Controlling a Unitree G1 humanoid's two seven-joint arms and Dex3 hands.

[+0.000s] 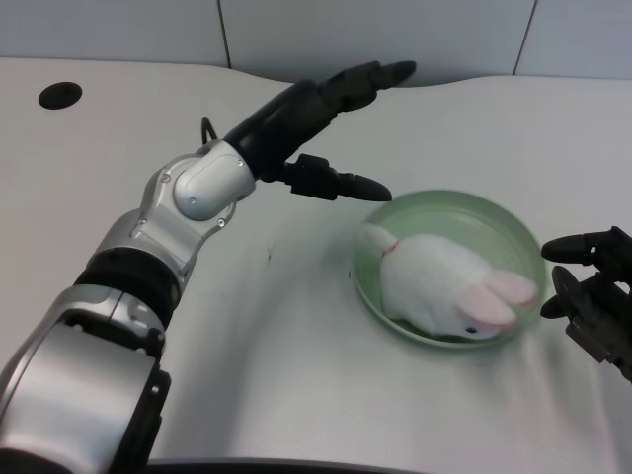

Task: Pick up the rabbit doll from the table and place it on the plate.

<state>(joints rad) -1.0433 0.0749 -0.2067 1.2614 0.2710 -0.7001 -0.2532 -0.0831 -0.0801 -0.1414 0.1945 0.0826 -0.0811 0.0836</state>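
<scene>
Rabbit doll (444, 288) lies in plate (446, 202); left hand (314, 120) spread, empty.

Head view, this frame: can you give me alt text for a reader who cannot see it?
A white rabbit doll with pink ears lies on its side in a green plate on a white table. The robot's left hand is raised to the plate's upper left, fingers spread and holding nothing.

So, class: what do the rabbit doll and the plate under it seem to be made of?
Rabbit doll: soft plush fabric, judging by its fuzzy matte white surface and pink ears.
Plate: likely translucent green plastic, possibly glass; its rim looks smooth, slightly glossy and see-through.
</scene>
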